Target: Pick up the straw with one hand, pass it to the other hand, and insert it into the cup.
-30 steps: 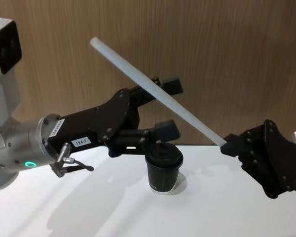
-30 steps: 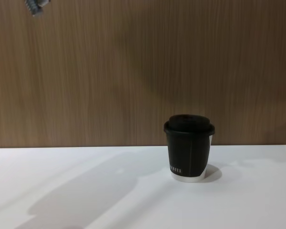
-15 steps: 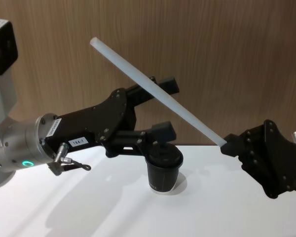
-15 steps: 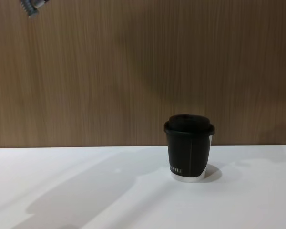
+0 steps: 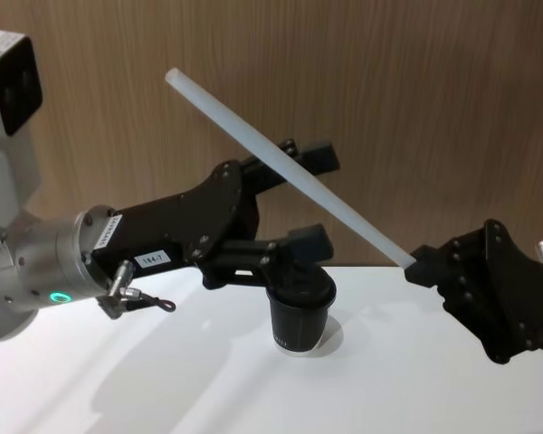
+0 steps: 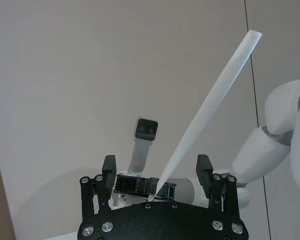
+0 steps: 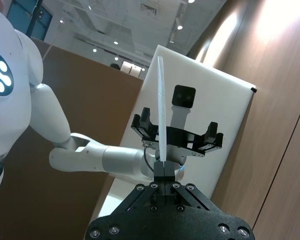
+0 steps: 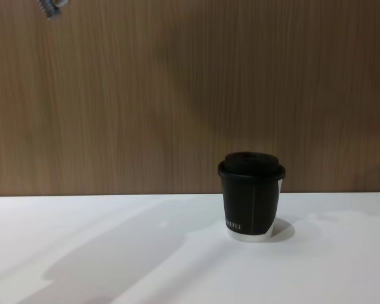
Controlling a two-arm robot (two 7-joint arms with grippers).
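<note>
The left gripper (image 5: 319,199) is hovering with its fingers spread wide, one on each side of the straw (image 5: 253,140), apparently not touching it. The lidded cup (image 5: 300,315) is standing on the table (image 5: 163,380) just below the gripper's lower finger. The right gripper (image 5: 425,264) is pinching the straw's lower end, and the tube is slanting up and away from it through the left gripper's gap.
</note>
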